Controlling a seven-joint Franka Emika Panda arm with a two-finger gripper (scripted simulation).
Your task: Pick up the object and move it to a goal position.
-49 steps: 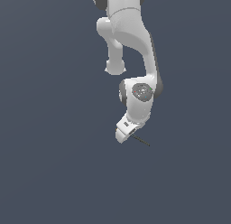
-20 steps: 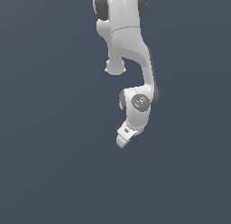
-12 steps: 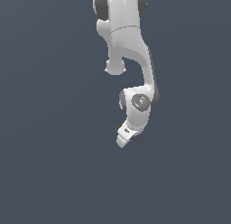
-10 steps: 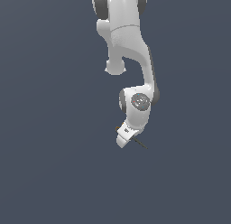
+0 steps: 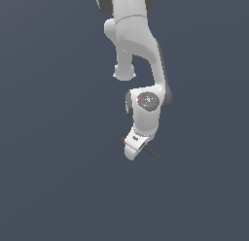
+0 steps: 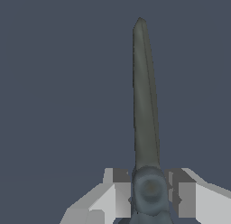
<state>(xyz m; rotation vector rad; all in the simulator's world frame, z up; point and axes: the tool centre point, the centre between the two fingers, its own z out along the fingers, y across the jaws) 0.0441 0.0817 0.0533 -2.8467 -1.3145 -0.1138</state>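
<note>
The pincer [image 6: 149, 201] is pinching the scissors [image 6: 145, 105] at the pivot, so carrying them to the goal comes next.

Glossy white rounded arm [image 5: 141, 36] with dark grey joint bands, and blocky pale grey fingers [image 6: 113, 198].

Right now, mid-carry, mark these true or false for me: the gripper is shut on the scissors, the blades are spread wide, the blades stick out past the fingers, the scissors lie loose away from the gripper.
1. The gripper is shut on the scissors. True.
2. The blades are spread wide apart. False: in the wrist view they lie closed together as one dark strip.
3. The blades stick out past the fingers. True.
4. The scissors lie loose, away from the gripper. False: the fingers clamp them near the pivot.
</note>
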